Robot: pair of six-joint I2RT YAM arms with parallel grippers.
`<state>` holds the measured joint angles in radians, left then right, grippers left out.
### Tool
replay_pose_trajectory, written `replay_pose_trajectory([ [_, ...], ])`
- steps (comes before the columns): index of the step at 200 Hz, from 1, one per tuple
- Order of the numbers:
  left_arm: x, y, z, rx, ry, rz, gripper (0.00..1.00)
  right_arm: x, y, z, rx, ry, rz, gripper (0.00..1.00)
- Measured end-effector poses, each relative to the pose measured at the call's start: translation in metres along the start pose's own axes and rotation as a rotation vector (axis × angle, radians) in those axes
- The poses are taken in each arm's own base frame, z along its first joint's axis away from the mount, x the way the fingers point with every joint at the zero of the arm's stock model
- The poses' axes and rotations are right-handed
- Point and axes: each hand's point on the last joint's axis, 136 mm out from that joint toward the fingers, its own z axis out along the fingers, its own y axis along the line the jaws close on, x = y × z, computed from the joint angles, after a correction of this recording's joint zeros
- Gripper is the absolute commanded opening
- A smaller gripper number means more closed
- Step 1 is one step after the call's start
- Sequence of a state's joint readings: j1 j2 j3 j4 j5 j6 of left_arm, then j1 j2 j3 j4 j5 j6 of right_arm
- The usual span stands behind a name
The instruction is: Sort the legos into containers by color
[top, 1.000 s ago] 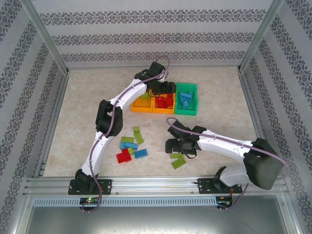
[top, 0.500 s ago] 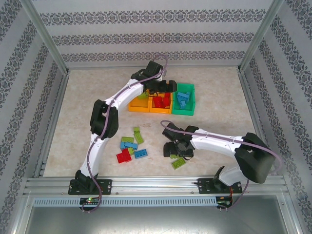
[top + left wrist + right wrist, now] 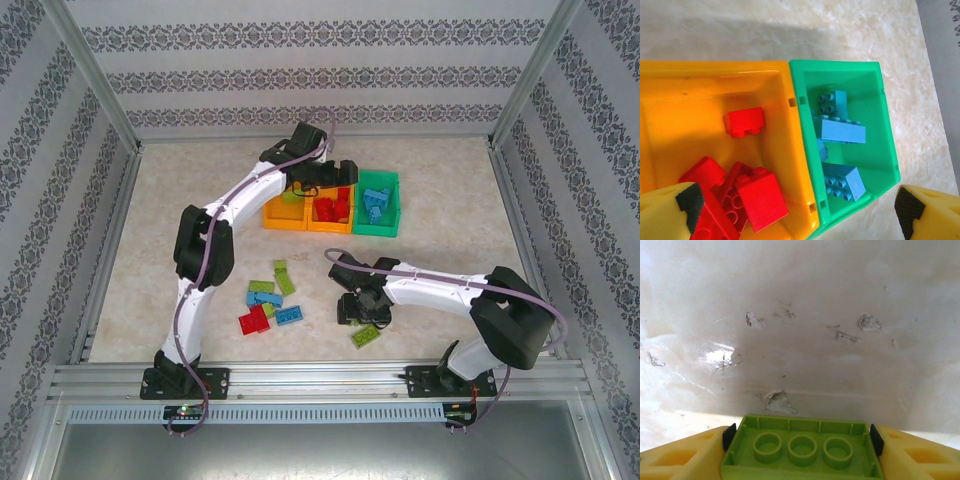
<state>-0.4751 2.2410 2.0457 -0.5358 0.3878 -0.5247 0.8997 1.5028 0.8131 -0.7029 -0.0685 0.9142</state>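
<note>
Near edge: the right hand (image 3: 801, 434) is clamped on a lime green lego (image 3: 800, 452), a pad touching each short end, the hollow underside facing the wrist camera. A second green lego (image 3: 365, 335) lies just beside this hand on the surface (image 3: 450, 230). A pile of red, blue and green legos (image 3: 268, 298) sits apart to its left.

Far: the joined containers (image 3: 300, 224). The left hand (image 3: 800, 210), fingers wide apart and holding nothing, hangs over the orange bin (image 3: 690, 115) of red legos (image 3: 762, 200) and the green bin (image 3: 875, 160) of blue legos (image 3: 842, 131). Bare surface runs from the row to the patterned walls (image 3: 320, 70).
</note>
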Motion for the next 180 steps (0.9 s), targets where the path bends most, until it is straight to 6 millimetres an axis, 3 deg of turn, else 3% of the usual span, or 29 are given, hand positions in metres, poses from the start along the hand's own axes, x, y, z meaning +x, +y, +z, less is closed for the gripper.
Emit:
replay_pose_trajectory([
  [43, -0.005, 0.026, -0.018, -0.04, -0.027, -0.041, 1.0, -0.006, 0.007, -0.006, -0.009, -0.011, -0.001, 0.6],
  [79, -0.004, 0.054, -0.033, -0.081, -0.04, -0.079, 1.0, -0.033, 0.031, -0.029, -0.081, -0.084, -0.011, 0.59],
  [107, 0.0, 0.076, -0.049, -0.118, -0.052, -0.11, 1.0, -0.072, 0.053, -0.047, -0.15, -0.151, -0.011, 0.59],
  [180, 0.029, 0.139, -0.108, -0.258, -0.083, -0.197, 1.0, -0.199, 0.125, -0.087, -0.393, -0.291, -0.042, 0.58],
])
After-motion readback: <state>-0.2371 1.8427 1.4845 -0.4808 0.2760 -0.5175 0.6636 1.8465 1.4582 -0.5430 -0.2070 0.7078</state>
